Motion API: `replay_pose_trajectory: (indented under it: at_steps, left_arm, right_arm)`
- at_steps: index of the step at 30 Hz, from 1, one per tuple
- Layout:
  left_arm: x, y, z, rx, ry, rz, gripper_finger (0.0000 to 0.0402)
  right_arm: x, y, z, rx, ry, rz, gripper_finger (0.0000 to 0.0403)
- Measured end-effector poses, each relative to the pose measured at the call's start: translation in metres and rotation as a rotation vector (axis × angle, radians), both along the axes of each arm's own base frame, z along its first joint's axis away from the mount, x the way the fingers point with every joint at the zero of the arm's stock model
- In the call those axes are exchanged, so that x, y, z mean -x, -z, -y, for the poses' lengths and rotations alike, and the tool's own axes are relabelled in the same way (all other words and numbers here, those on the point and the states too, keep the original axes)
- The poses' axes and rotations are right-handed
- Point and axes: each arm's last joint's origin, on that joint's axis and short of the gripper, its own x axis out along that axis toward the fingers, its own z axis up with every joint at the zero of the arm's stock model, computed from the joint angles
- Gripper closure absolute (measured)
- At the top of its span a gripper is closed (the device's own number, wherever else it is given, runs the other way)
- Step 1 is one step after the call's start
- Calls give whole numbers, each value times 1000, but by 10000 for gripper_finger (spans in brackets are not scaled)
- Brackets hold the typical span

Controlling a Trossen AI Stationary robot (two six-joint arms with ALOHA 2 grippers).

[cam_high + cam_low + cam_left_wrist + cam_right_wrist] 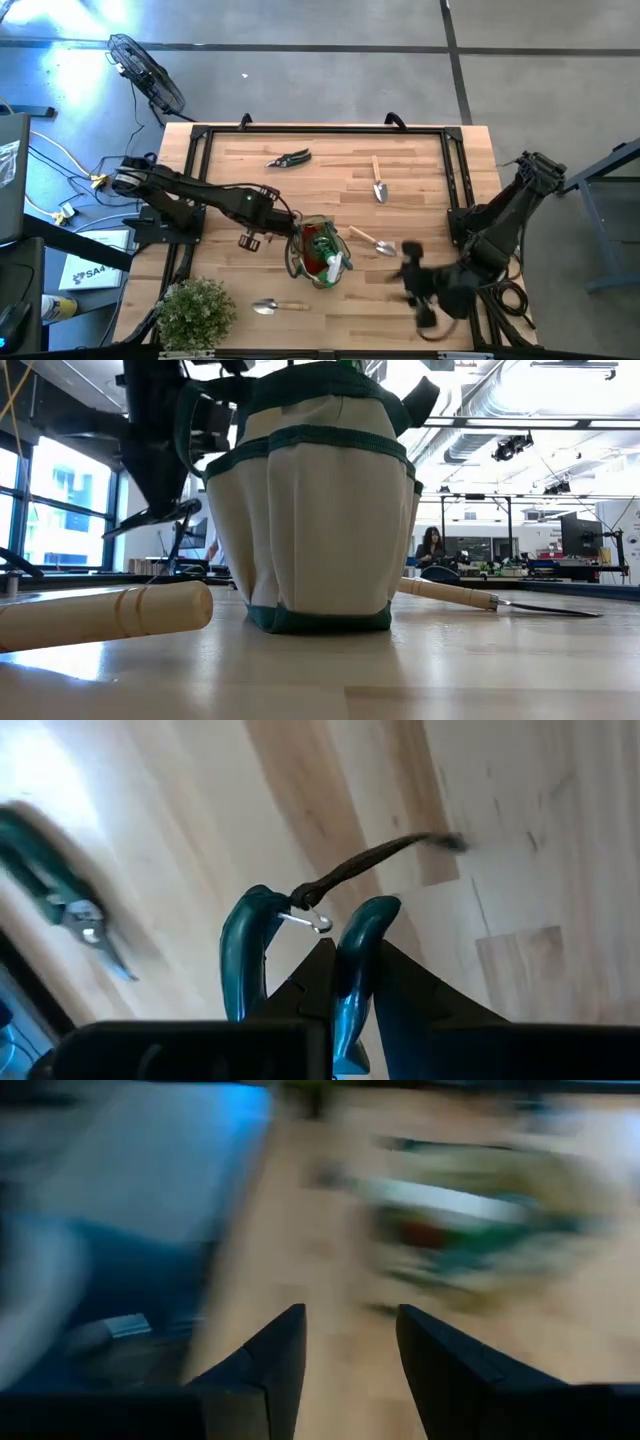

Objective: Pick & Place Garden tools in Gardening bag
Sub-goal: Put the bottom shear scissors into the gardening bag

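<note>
The olive-tan gardening bag (318, 250) stands upright on its base mid-table, with a red cloth and a green-and-white piece inside; it fills the low view (315, 510). My left gripper (272, 218), just left of the bag, is shut on teal-handled shears (300, 950). Near the right front corner my right gripper (415, 285) is open and empty, its fingers apart in the wrist view (350, 1340). Lying flat on the table are three wooden-handled trowels (380, 182) (372, 240) (278, 306) and dark-handled shears (290, 158). My left gripper pinches the teal shears at one handle (352, 975), which runs between the two dark fingers (410, 1000); the other handle (243, 960) stands beside them. The fingers point steeply down. The handle ends, with a metal ring and dark cord (380, 855), reach past the fingertips, clear of the table.
A bushy green plant (195, 310) stands at the front left corner. A black frame rail (320, 128) borders the table. In the low view a wooden handle (100, 615) lies close in front, and a trowel (480, 600) lies right of the bag.
</note>
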Motion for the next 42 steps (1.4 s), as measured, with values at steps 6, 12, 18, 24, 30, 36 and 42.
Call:
replay_pose_trajectory:
  at_steps: [6, 12, 18, 24, 30, 36, 42]
  left_arm:
    - [7, -27, -1, 34, 7, 188, 366]
    - [22, -53, -3, 63, 20, 327, 366]
    - [48, -59, -9, 69, -2, 399, 366]
    - [68, -69, -10, 164, -25, 596, 366]
    - [94, -75, 1, 256, 33, 727, 366]
    - [127, -91, 19, 416, 138, 829, 366]
    - [149, -114, 48, 669, 380, 970, 366]
  right_arm:
    - [-5, -8, -28, -93, -265, 117, 254]
    - [-31, 20, -43, -153, -197, 67, 254]
    - [-60, 64, -73, -257, -300, -3, 254]
    - [-93, 99, -85, -335, -201, 100, 254]
    - [-118, 125, -92, -423, -154, 247, 254]
    - [-131, 125, -87, -433, -99, 402, 254]
    - [-139, 103, -78, -285, -153, 685, 254]
